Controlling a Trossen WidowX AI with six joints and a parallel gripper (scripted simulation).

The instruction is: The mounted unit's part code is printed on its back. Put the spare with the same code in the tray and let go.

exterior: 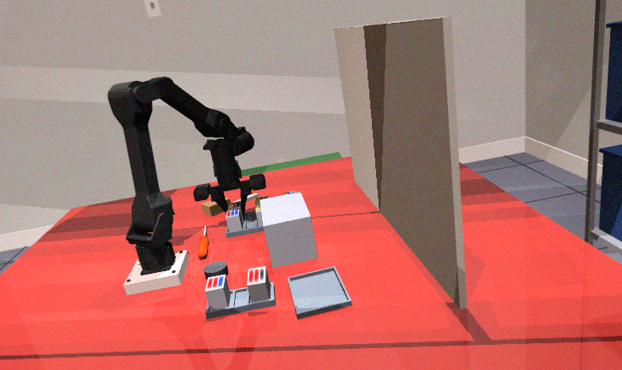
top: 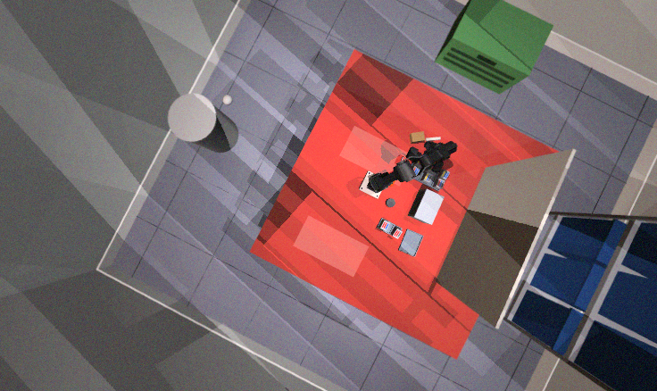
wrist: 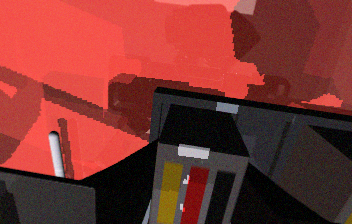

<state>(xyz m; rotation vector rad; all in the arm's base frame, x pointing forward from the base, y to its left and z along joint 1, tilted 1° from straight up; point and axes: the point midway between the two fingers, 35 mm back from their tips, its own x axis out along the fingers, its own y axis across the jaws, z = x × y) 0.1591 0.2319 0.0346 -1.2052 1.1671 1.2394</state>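
Grasp in hand: your hand [top: 422, 162] [exterior: 235, 210] [wrist: 194, 151] grips a grey block with yellow, red and black stripes [exterior: 237, 205] [wrist: 204, 125] in its rack. Next, if its code matches, lift clear toward the shallow blue-grey tray [top: 411, 243] [exterior: 320, 291], nearer the panel-side edge of the red bench [top: 330, 247] [exterior: 120, 340] [wrist: 77, 30].

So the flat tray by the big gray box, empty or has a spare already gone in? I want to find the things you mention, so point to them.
Empty: the tray [top: 411, 243] [exterior: 320, 292] shows only its bare floor inside the rim, in both top and exterior views.
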